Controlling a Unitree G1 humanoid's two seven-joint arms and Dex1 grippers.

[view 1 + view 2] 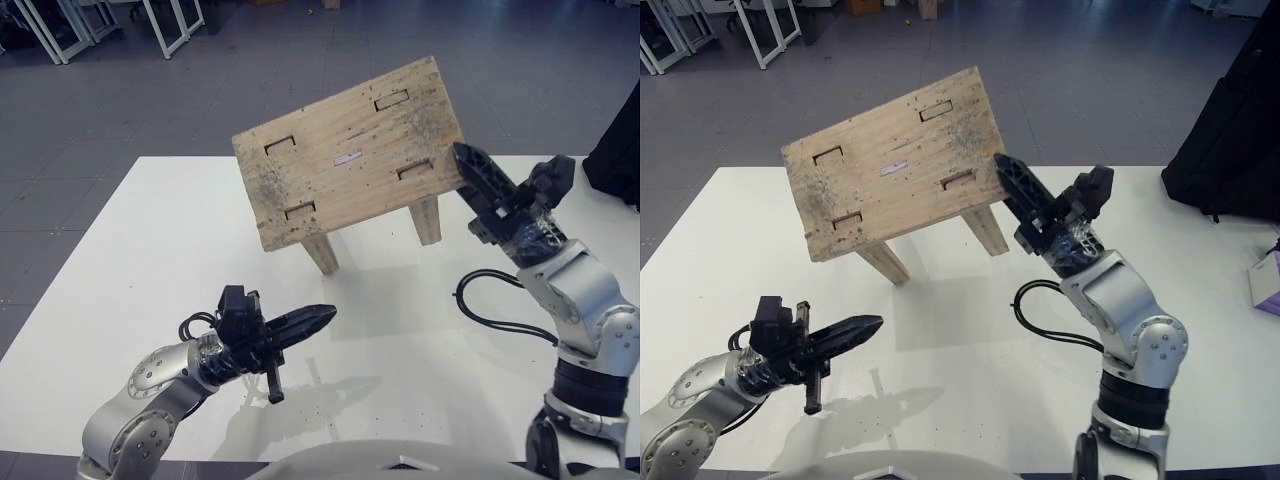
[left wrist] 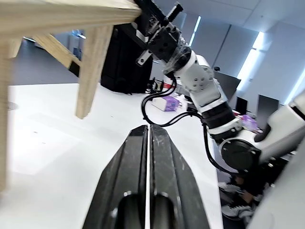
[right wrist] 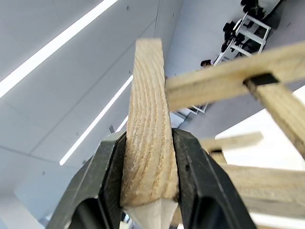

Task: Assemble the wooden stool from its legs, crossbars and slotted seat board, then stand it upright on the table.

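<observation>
Lab-like hall: grey tile floor (image 1: 100,90), white table frames (image 1: 186,38), ceiling strip lights (image 3: 52,50).

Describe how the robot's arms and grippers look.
The left arm and right arm are silver-grey, built of rounded segments with round joint caps, and turn black at the wrists. The left gripper and right gripper each have two long black fingers that taper to a point. A black cable loops out beside the right forearm.

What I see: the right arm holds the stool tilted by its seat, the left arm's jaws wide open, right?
Not quite. The left wrist view shows the left jaws shut on nothing. The rest holds: the right jaws clamp the tilted stool by its seat.
</observation>
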